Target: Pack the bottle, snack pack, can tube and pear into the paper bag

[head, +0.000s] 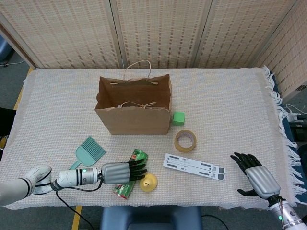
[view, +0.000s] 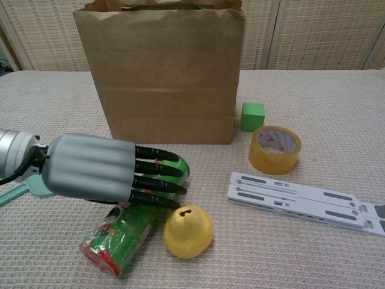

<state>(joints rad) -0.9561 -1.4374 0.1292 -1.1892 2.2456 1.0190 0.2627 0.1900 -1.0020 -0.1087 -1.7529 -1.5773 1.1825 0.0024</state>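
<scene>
I am working the tube (view: 123,238) step. Nearest me, the tube is lying on the cloth (head: 230,110), one end toward me and the other angled away toward the bag (head: 134,108). The pear (view: 188,232) is sitting just beside it on its right, touching or nearly so. My left hand (view: 102,174) is reaching over the tube's middle, palm down, fingers (view: 159,170) extended and slightly spread across it. I cannot tell whether the thumb is closing underneath, so I am not counting this as a grasp yet. My right hand (head: 254,175) is resting at the near right corner, fingers apart, holding nothing.

Farther out: brush (head: 87,152) left of the tube, flat white stand (head: 194,166) and tape roll (head: 185,140) to the right, green cube (head: 178,118) by the bag's corner. The bag is standing open, well apart from the tube. I am seeing neither bottle nor snack pack on the cloth; the bag's inside is too dim to tell.

Next move, as I judge it: curl the fingers round the tube without knocking the pear, lift, carry over the bag's mouth, release.
</scene>
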